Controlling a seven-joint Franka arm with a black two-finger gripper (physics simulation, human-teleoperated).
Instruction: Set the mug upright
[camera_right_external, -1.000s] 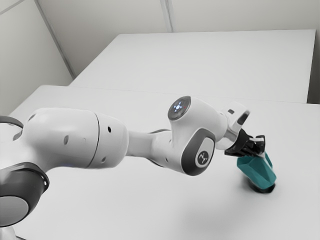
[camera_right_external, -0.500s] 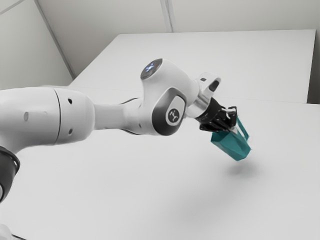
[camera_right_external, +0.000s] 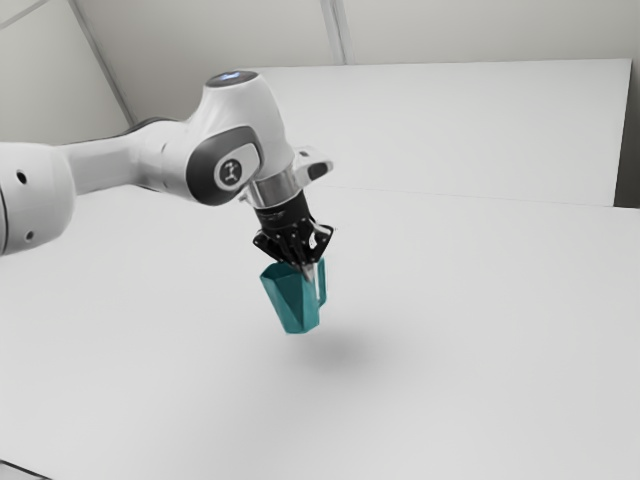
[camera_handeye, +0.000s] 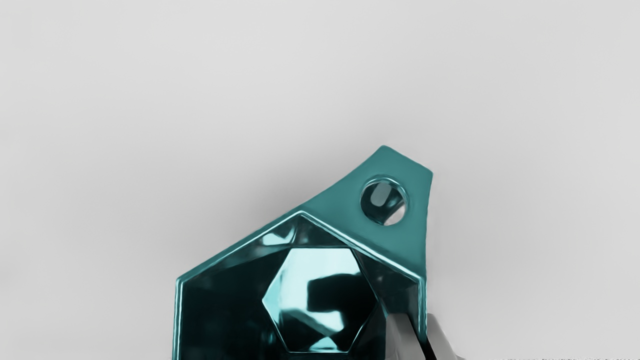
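Note:
In the exterior view my gripper (camera_right_external: 308, 268) points down, shut on the rim of the teal faceted mug (camera_right_external: 292, 300). The mug hangs above the table, its opening up and its body slightly tilted, with the handle toward the exterior view's right. In the wrist view the mug (camera_handeye: 360, 230) shows its hexagonal opening and inner bottom. The gripper (camera_handeye: 424, 335) has one finger inside the mug and the other outside, with the wall pinched between them.
The white table (camera_right_external: 470, 350) lies below the mug, with the mug's soft shadow on it. Behind it stands another white surface (camera_right_external: 450, 130), and pale walls rise beyond.
My arm has drawn back toward the exterior view's left with the mug, lifting it away from the table. The mug has swung from strongly tilted to nearly upright.

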